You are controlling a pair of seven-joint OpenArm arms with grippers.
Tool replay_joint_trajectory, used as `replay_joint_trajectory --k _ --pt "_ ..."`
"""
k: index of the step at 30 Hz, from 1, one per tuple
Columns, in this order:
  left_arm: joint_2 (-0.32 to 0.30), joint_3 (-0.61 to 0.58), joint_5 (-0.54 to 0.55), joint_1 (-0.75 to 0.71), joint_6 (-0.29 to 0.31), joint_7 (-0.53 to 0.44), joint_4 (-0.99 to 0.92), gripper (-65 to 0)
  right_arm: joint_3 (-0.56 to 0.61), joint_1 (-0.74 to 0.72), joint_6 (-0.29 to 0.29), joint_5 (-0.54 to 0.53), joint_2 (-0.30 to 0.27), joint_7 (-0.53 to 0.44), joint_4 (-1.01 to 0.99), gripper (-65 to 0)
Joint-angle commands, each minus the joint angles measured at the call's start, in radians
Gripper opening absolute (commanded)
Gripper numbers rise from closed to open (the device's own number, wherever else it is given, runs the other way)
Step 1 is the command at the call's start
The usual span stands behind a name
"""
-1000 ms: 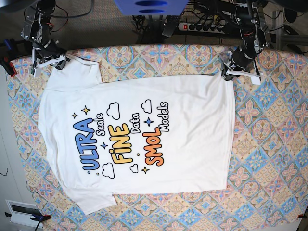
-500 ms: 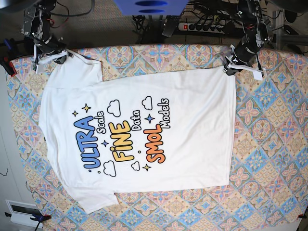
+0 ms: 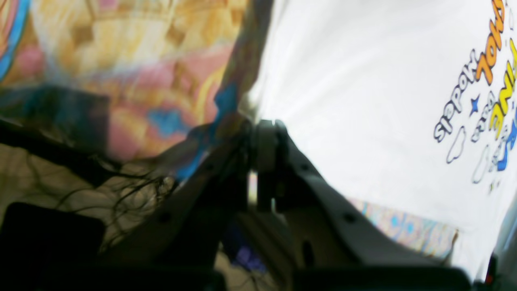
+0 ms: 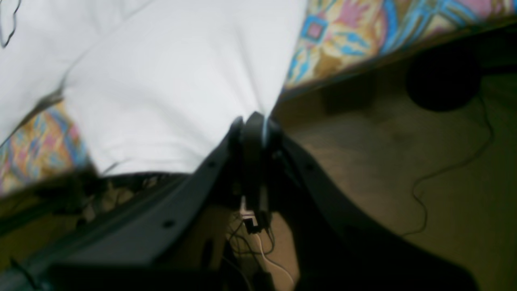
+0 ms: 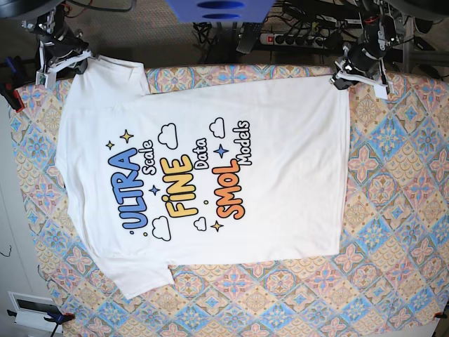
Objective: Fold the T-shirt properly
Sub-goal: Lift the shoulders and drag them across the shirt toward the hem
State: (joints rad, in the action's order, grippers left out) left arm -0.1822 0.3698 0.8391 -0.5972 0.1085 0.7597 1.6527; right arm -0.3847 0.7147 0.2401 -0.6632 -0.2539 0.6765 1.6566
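Note:
The white T-shirt lies spread flat, print side up, on the patterned tablecloth, with its hem toward the right. At the far right corner my left gripper is shut on the hem corner. The left wrist view shows those jaws pinching the white cloth beside the print. My right gripper is shut on the far sleeve at the back left. In the right wrist view it clamps the sleeve's edge, near the table's edge.
Both arms stand at the table's back edge. Behind it lie a power strip with cables and a blue object. A white box sits on the floor at the front left.
The right gripper has shut on the sleeve. Both grippers have moved toward the table's back edge, pulling the shirt's far side with them and dragging the rest along.

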Motion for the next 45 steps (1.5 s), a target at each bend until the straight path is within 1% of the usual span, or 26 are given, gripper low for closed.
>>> replay_joint_trajectory --k 1,4,7,10,15,21,25,31,33,35,37,39,45 --pt "-0.009 0.005 0.009 -0.017 0.007 -0.013 0.039 -65.0 -0.03 0.015 0.012 -0.008 -0.009 -0.018 0.018 -64.8" --pt "-0.009 0.005 0.01 -0.062 0.007 -0.013 0.077 -65.0 -0.07 0.056 0.04 -0.007 0.017 -0.018 0.02 -64.8" --pt "-0.009 0.005 0.01 -0.085 0.007 -0.007 0.083 -65.0 -0.082 0.096 0.063 -0.008 0.02 -0.018 0.023 -64.8" --pt "-0.009 0.005 0.01 -0.119 0.007 -0.01 0.083 -65.0 -0.107 0.127 0.066 -0.008 0.02 -0.018 0.024 -64.8" --pt "-0.009 0.005 0.01 -0.149 0.007 -0.013 0.083 -65.0 -0.118 0.164 0.118 -0.01 0.02 -0.018 0.089 -64.8" --pt "-0.009 0.008 0.012 -0.135 0.007 -0.015 0.085 -65.0 -0.116 0.162 0.118 -0.008 0.021 -0.018 0.156 -64.8" --pt "-0.009 0.021 0.012 -0.096 0.007 -0.015 0.111 -65.0 -0.118 0.156 0.118 -0.008 0.021 -0.016 0.165 -64.8" --pt "-0.003 0.034 0.012 0.012 0.007 -0.007 0.129 -65.0 -0.116 0.035 0.118 -0.01 0.021 -0.013 0.172 -64.8" --pt "-0.003 0.034 0.01 0.046 0.006 -0.007 0.129 -65.0 -0.116 -0.011 0.118 -0.01 0.021 0.033 0.172 -64.8" --pt "-0.003 0.03 0.01 0.075 0.006 -0.007 0.128 -65.0 -0.118 -0.08 0.118 -0.008 0.021 0.09 0.172 -64.8" --pt "-0.001 0.028 0.006 0.11 0.006 -0.006 0.126 -65.0 -0.118 -0.152 0.118 -0.003 0.021 0.125 0.169 -64.8" --pt "-0.001 0.027 0.004 0.144 0.006 -0.006 0.113 -65.0 -0.118 -0.237 0.118 -0.003 0.021 0.148 0.161 -64.8" --pt "-0.007 0.027 0.001 0.251 0.006 -0.006 -0.007 -65.0 -0.116 -0.375 0.118 -0.003 0.02 0.2 0.124 -64.8"
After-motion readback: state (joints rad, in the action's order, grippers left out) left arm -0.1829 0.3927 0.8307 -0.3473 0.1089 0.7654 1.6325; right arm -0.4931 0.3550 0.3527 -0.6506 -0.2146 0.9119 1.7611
